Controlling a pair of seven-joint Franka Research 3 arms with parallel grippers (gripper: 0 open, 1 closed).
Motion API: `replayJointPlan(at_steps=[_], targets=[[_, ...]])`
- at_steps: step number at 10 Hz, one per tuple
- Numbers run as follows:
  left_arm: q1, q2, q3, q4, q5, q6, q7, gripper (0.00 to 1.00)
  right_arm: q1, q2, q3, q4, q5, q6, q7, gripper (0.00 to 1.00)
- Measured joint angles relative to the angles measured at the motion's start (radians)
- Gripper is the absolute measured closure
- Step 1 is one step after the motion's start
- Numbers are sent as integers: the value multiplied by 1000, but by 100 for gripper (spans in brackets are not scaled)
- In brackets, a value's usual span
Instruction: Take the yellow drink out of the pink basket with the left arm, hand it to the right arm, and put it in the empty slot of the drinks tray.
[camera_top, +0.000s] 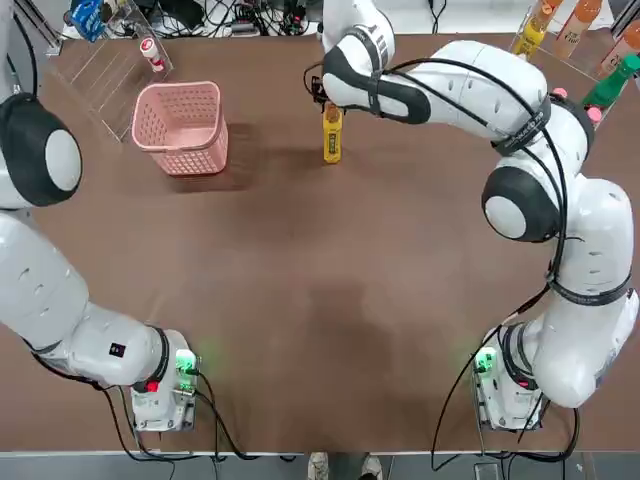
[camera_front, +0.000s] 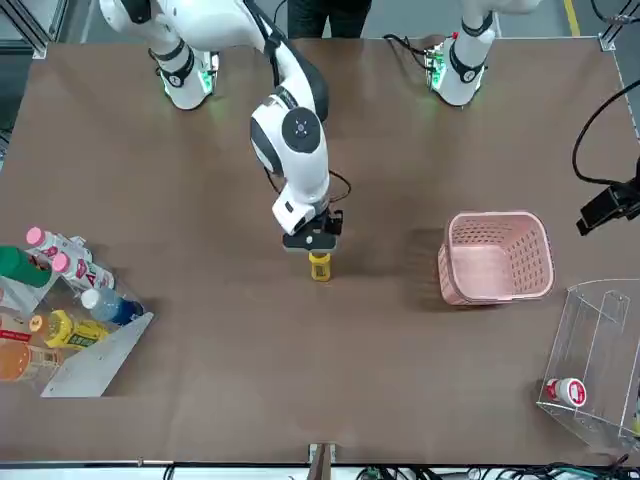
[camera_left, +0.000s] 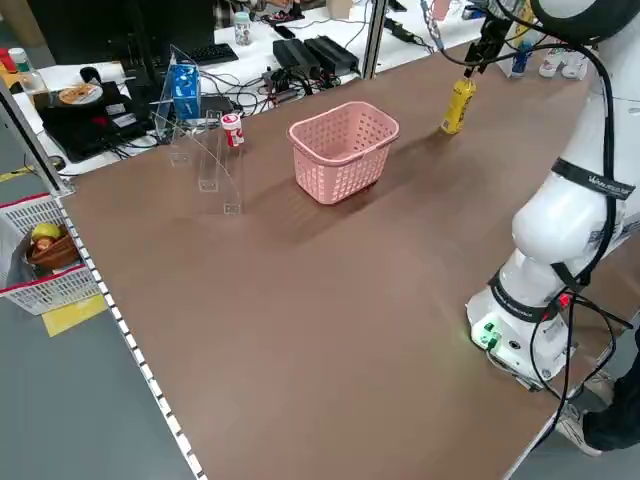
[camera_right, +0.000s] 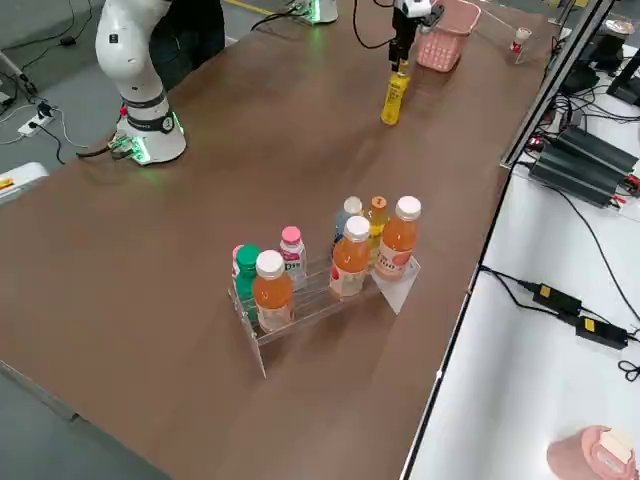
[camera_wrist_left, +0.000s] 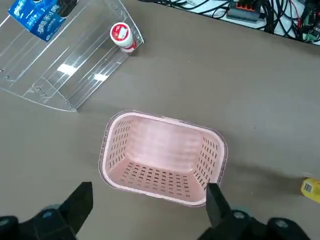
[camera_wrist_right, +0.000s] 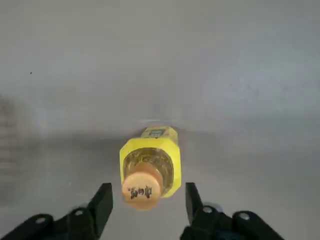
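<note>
Basket (camera_top: 180, 128) as reference. Yellow drink (camera_right: 394, 99) upright to its right, outside it. Right gripper (camera_wrist_right: 149, 188): above drink, fingers spread either side of the cap. Left gripper (camera_wrist_left: 150, 188): raised above basket, fingers wide apart, holding nothing.

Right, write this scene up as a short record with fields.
yellow drink: upright on the table, outside the basket
right gripper: open around the yellow drink's cap end, gaps both sides
left gripper: open, above the table near the basket
pink basket: upright, nothing inside
drinks tray: clear, toward the robot's right, holding several bottles, three of them orange with white caps
handover: drink not yet gripped
</note>
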Motion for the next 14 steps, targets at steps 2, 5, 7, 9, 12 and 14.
replayJointPlan(at_steps=[2, 5, 7, 9, 12, 14], targets=[[1, 0, 0, 0, 0, 0, 0, 0, 0, 9, -1, 6, 0, 6, 0, 44], [1, 0, -1, 0, 0, 0, 0, 0, -1, 10, -3, 8, 0, 6, 11, 56], [1, 0, -2, 0, 0, -9, 0, 0, -1, 10, -3, 9, 0, 7, 22, 61], [1, 0, -2, 0, 0, -26, 0, 0, -1, 10, -5, 10, -3, 6, 27, 66], [1, 0, -2, 0, 0, -29, -1, 0, -1, 10, -6, 11, -4, 6, 30, 66], [1, 0, -3, 0, 0, -29, -1, 0, -3, 2, -14, 27, -4, 0, 30, 66]])
